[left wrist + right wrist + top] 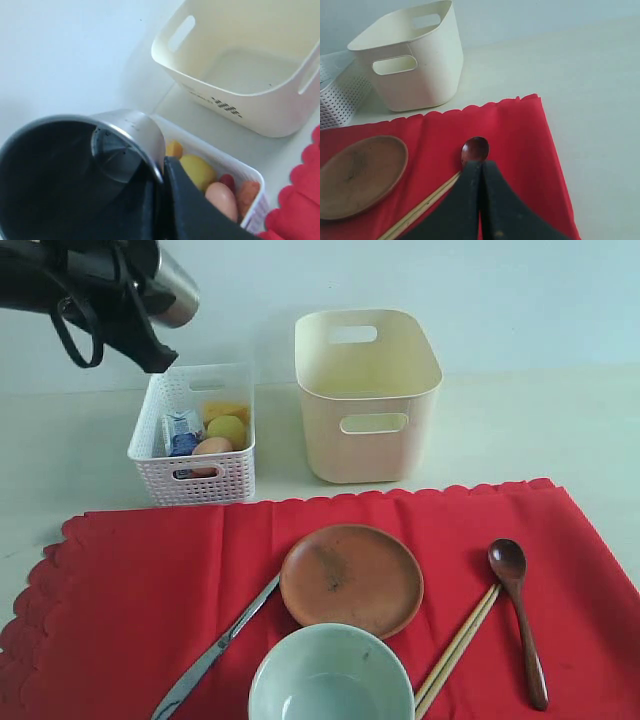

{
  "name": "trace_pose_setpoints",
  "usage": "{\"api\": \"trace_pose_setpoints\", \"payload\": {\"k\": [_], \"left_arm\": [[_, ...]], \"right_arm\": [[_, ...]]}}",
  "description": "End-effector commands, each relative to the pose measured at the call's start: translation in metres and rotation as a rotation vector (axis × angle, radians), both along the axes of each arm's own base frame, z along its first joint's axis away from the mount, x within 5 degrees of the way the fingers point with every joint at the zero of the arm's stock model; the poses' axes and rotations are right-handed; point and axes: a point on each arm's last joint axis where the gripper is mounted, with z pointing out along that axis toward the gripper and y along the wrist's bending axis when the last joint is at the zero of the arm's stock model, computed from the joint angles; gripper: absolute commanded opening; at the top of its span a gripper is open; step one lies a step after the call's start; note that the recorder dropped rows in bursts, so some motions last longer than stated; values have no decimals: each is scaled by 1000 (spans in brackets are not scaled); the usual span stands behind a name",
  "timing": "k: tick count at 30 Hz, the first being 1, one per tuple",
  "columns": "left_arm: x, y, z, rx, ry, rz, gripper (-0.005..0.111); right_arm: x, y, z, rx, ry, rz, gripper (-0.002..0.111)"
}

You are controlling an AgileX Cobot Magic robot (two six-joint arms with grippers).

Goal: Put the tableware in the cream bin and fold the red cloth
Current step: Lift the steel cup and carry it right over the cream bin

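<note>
My left gripper (155,355) hangs high at the back left, shut on the rim of the steel cup (175,290), above the white basket. In the left wrist view the cup (135,127) is pinched at its rim, with the cream bin (235,100) beyond. The cream bin (368,430) stands behind the red cloth (130,580). On the cloth lie the brown plate (350,578), pale green bowl (330,680), knife (215,650), chopsticks (458,648) and dark spoon (518,615). My right gripper (481,165) is shut and empty, pointing toward the spoon (476,148).
A white lattice basket (195,475) left of the bin holds a lemon (227,430), an egg (212,446) and a small blue-white carton (181,430). Pale tabletop (520,430) runs round the cloth and bins.
</note>
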Motion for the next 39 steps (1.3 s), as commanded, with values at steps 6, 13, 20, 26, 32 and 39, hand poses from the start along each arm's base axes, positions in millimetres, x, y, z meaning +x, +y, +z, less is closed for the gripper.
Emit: {"api": "trace_pose_setpoints", "payload": {"k": [6,13,20,26,32,39], "left_arm": [[50,-26,-6,-17,-24,-11,0],[75,-47,-13,-138,39,-55,0],[76,-72,-17,-187,117,-296,0],[72,-94,-25,-172,86,-394,0],[71,-121,-46,-133,87,-431,0],[85,-130,-65,-171,113,-357,0]], "right_arm": [[0,0,1,-4,-17,-5,0],[0,0,1,-4,-17,-5,0],[0,0,1,-4,-17,-5,0],[0,0,1,-4,-17,-5,0],[0,0,1,-4,-17,-5,0],[0,0,1,-4,-17,-5,0]]}}
